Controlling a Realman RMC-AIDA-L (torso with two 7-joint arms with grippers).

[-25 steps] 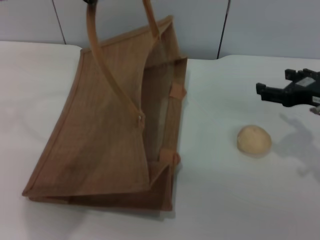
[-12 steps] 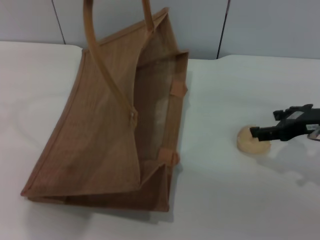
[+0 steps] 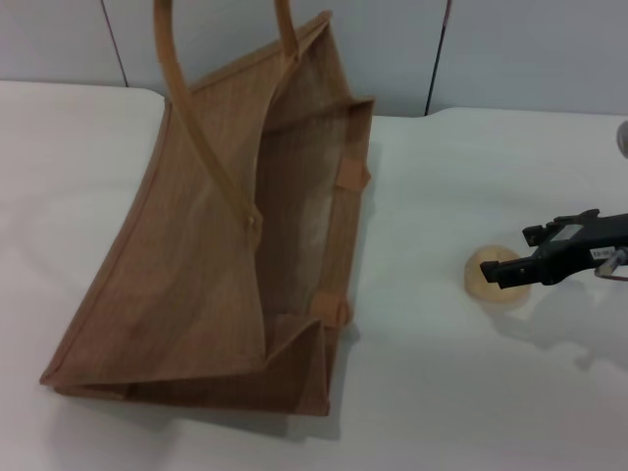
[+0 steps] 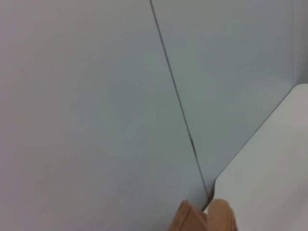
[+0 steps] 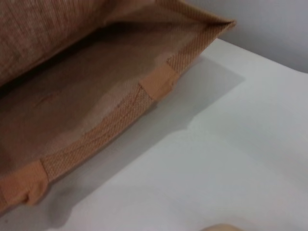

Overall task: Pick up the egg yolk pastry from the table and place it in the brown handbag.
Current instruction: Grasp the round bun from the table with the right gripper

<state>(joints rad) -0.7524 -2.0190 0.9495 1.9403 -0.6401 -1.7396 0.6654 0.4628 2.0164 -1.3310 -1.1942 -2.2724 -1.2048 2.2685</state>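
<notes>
Toward the counter's right edge, the right gripper (image 3: 512,271) hovered above the egg yolk pastry (image 3: 488,276).
Its fingers stood apart above the pastry, which sat on the white counter (image 3: 442,392), well apart from the brown handbag (image 3: 211,245) lying open on its side near the left edge. The pastry looked light, soft and crumbly, so a gentle hold across its middle seemed best. Nothing stood between pastry and bag mouth. The left gripper was out of sight, apparently up by the handles (image 4: 211,219).
</notes>
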